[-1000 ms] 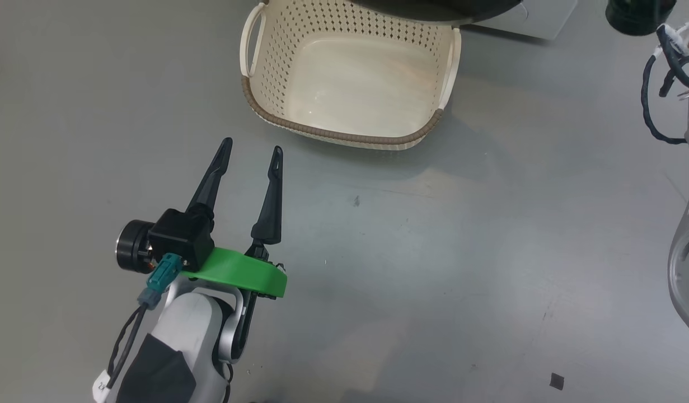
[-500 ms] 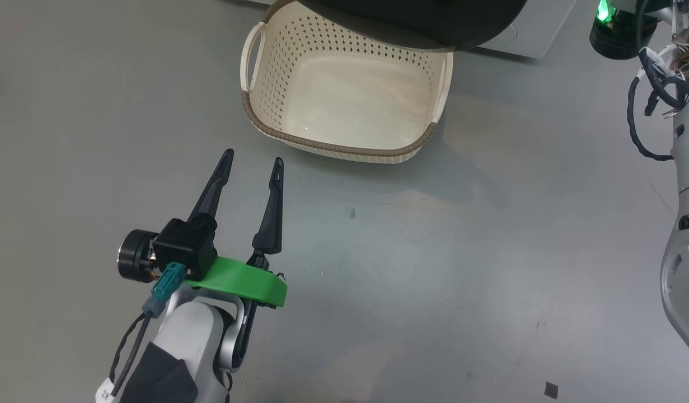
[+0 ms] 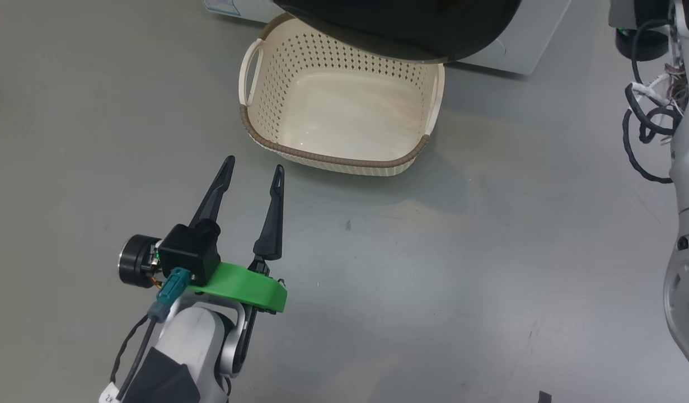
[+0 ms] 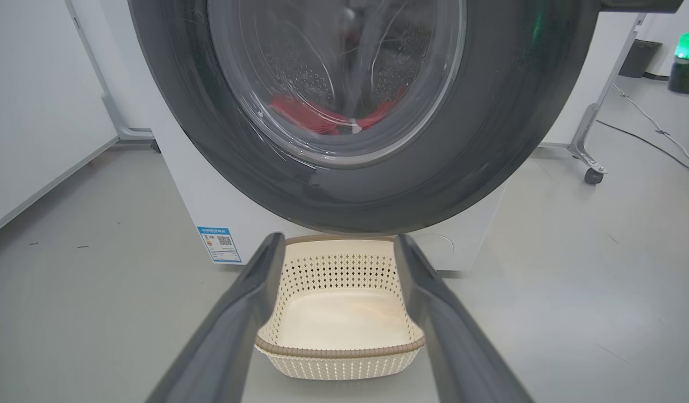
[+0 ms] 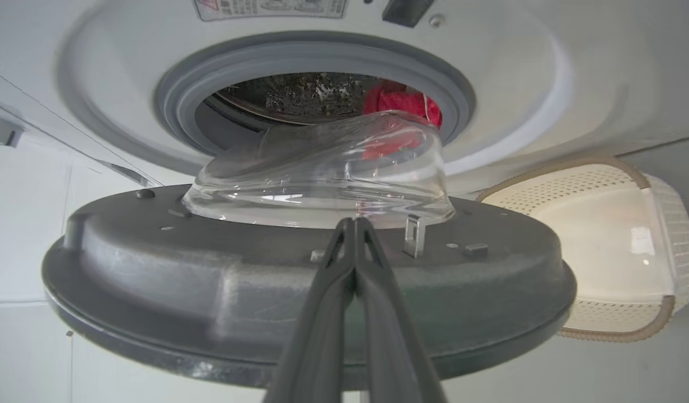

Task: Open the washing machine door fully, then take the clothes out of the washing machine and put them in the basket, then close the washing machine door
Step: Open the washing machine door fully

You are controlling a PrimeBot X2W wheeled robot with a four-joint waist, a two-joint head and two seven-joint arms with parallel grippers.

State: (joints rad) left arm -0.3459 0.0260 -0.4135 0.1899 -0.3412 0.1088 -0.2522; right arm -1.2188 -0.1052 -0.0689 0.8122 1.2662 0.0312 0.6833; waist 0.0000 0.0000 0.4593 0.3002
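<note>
Head view: left hand (image 3: 253,164) idle at 7 o'clock, fingers spread, nothing in them. Basket (image 3: 322,158) sits empty on the floor (image 3: 490,280) just past the tips toward 12, its far end tucked under the black washing machine door (image 3: 400,28). White washing machine (image 3: 526,47) corner at 1 o'clock, right forearm (image 3: 683,235) along the 3 o'clock edge. Left wrist view: door faces the camera and overhangs the basket, red clothes (image 4: 305,115) visible low through the glass bowl (image 4: 333,84). Right wrist view: right hand (image 5: 352,221) fingers pressed together, holding nothing, tips at the door's inner face just under the bowl, latch hook (image 5: 414,235) at their 3 o'clock; can't confirm contact. Door ajar, gap to the grey gasket (image 5: 176,106), clothes inside at 1 o'clock. Read: step one, door only partway open. Next: swing it wider with the closed right hand until the porthole is clear, then reach in for the clothes.
</note>
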